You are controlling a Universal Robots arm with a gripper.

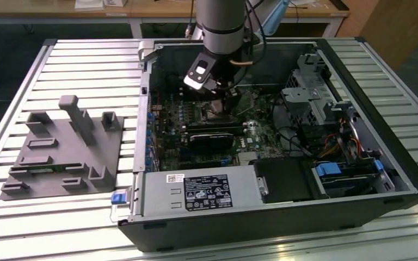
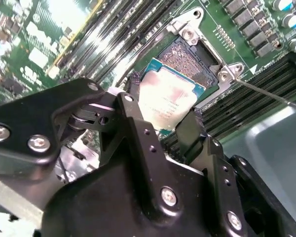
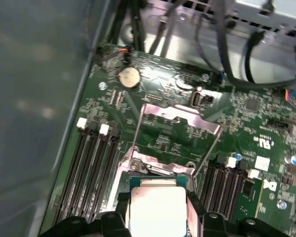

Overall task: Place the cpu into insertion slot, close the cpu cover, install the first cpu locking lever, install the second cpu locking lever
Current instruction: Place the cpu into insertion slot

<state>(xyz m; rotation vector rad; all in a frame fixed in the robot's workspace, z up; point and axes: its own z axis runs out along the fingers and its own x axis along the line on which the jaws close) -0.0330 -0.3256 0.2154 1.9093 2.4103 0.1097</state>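
One of four steps is in hand as we look into the open computer case [image 1: 267, 223]: the gripper [image 2: 163, 106] is clamped on the cpu [image 2: 170, 96], its fingers [image 2: 138, 128] pressing two opposite edges of the pale square chip. We see the cpu held over the insertion slot [image 2: 190, 57], overlapping one side of it while the pin field on the other side lies bare; whether chip and slot touch we cannot tell. In the first wrist view the cpu cover [image 3: 180, 118] stands swung open beyond the slot, and two thin locking levers [image 3: 136, 133] stand raised beside it, so we judge closing and latching not yet begun. Seating the chip, in our judgement, calls for squaring its edges to the slot's rim and a level, gentle descent toward the green motherboard [image 3: 172, 145].
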